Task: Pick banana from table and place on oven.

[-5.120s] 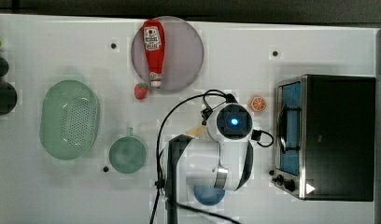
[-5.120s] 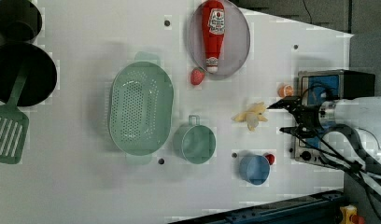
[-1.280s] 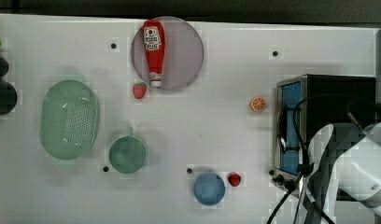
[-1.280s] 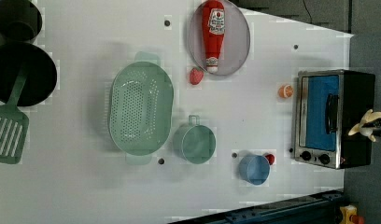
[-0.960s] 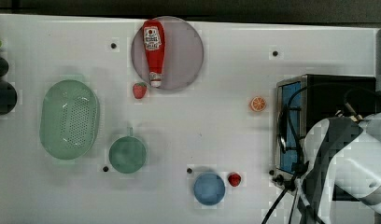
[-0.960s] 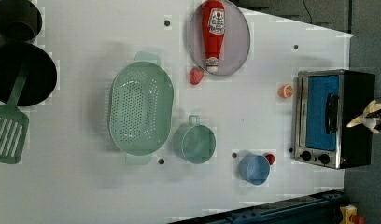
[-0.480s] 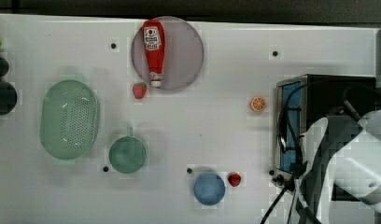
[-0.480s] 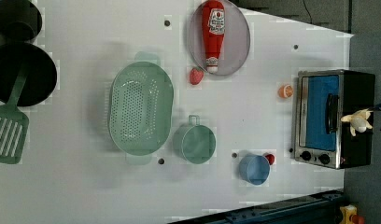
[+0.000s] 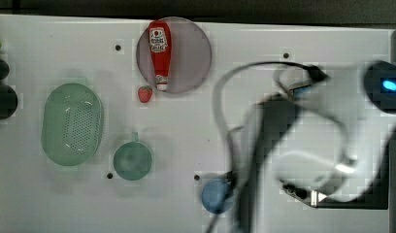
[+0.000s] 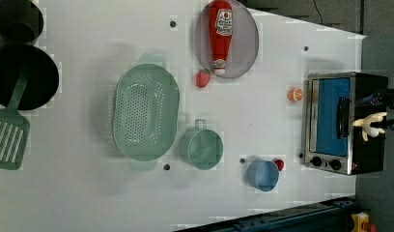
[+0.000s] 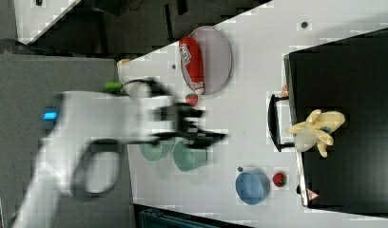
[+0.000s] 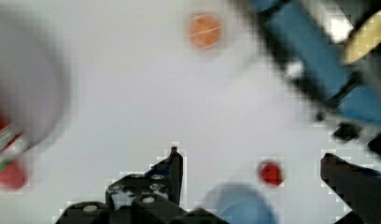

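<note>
Right view, left to right: blurred white arm (image 11: 87,137) at nine o'clock of the scene, black gripper (image 11: 206,135) spread wide and holding nothing, well apart from the oven (image 11: 344,123). At one o'clock from the gripper, red ketchup bottle (image 11: 192,59) lying on a grey plate (image 11: 218,52), small strawberry (image 11: 191,99) just beside the plate's rim. Just below the gripper, green colander and green cup (image 11: 189,156). At five o'clock from them, blue bowl (image 11: 251,186) with a small red fruit (image 11: 278,179) just beside. Farther right, oven with matte black top, metal handle (image 11: 274,122) facing the white table (image 11: 249,80). Banana (image 11: 318,130) resting on the oven's top near the front edge, above the handle, free of any grip.

Left view, left to right: dark pan (image 10: 23,77) and green spatula (image 10: 9,137) at nine o'clock, green colander (image 10: 146,112) near centre, green cup (image 10: 202,147) at four o'clock from it, orange slice (image 10: 295,94) at ten o'clock of the oven's blue door, banana (image 10: 371,124) on the oven at three o'clock of the frame.

Wrist view: two black fingers (image 12: 172,170) standing well apart, blurred table, orange slice (image 12: 205,30) near the top and blue bowl (image 12: 237,205) below.
</note>
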`<state>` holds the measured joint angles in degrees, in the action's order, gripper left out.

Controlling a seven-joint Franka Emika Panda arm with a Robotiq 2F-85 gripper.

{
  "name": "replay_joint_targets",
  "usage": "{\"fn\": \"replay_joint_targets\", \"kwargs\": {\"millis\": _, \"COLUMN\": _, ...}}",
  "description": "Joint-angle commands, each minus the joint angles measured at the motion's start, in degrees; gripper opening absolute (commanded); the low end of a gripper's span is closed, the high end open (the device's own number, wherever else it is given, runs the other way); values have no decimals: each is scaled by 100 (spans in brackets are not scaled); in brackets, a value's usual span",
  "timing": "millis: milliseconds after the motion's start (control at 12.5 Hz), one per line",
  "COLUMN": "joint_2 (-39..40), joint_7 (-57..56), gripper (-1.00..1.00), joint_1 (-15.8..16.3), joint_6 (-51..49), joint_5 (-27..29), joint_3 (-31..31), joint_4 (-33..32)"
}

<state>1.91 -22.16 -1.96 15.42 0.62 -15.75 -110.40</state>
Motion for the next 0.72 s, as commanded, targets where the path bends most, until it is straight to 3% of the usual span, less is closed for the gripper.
{"fn": "replay_joint_targets", "kwargs": {"millis": 80, "joint_2": -1198, "joint_7": 2110, "gripper": 100, "joint_1": 443, "joint_6": -512, "joint_5": -112, "joint_3": 878, "joint_4": 189}}
{"fn": "replay_joint_targets", "kwargs": {"millis": 320, "joint_2": -1740, "joint_7": 3216, "gripper": 100, "joint_1": 445, "joint_6": -1219, "joint_5": -111, "joint_3": 1275, "joint_4": 35}}
{"fn": "replay_joint_targets", "kwargs": {"millis": 720, "joint_2": -1949, "joint_7": 3261, "gripper": 100, "joint_1": 434, "joint_6": -1201, "joint_5": -111, "joint_3": 1284, "joint_4": 37}}
